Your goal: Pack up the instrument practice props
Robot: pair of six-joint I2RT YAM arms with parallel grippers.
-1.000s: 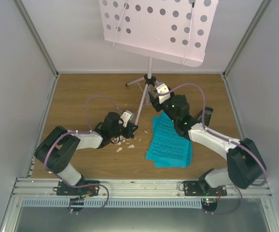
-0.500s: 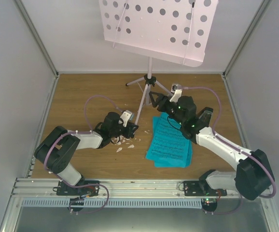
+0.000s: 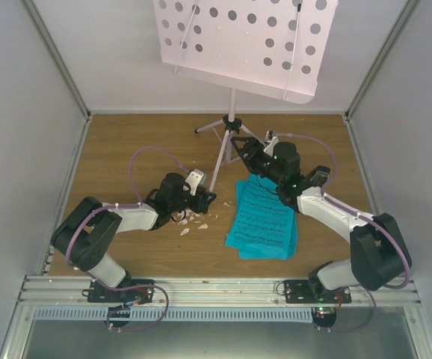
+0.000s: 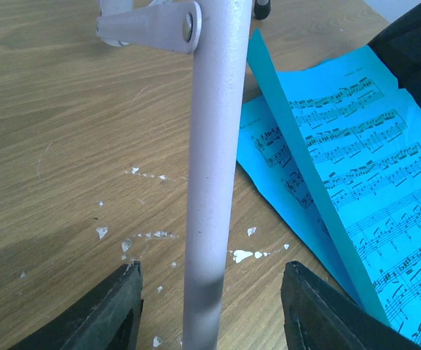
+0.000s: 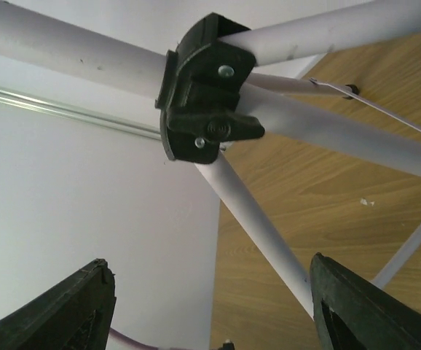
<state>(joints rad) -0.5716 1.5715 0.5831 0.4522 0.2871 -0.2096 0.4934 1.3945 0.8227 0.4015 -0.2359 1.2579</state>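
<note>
**A:** What lies nearest?

**B:** The blue sheets (image 3: pixel 261 221) lie flat on the desk (image 3: pixel 119 149), near and right of centre, in a loose stack; none are gathered up; white scraps (image 3: pixel 193 221) are strewn just left of them.

**A:** And the left gripper?

**B:** The left gripper (image 4: pixel 212 310) sits low at the near tripod leg (image 4: pixel 210 146); its jaws stand apart with the leg between them and a gap on each side, so it grips nothing.

**A:** Farther in?

**B:** The right gripper (image 5: pixel 214 306) points up at the black hub (image 5: pixel 199 95) where the legs meet; its jaws are wide and hold nothing; the metronome (image 3: pixel 320 177) may be the small dark shape just beyond that arm; I cannot be sure.

**A:** The stand itself?

**B:** The music stand (image 3: pixel 246 45) is upright at the far middle of the desk, legs spread, pink plate raised; it is not folded.

**A:** So how far along?

**B:** Barely begun, I judge; the stand, sheets and metronome all remain to be packed; no case or box is in view.
</note>
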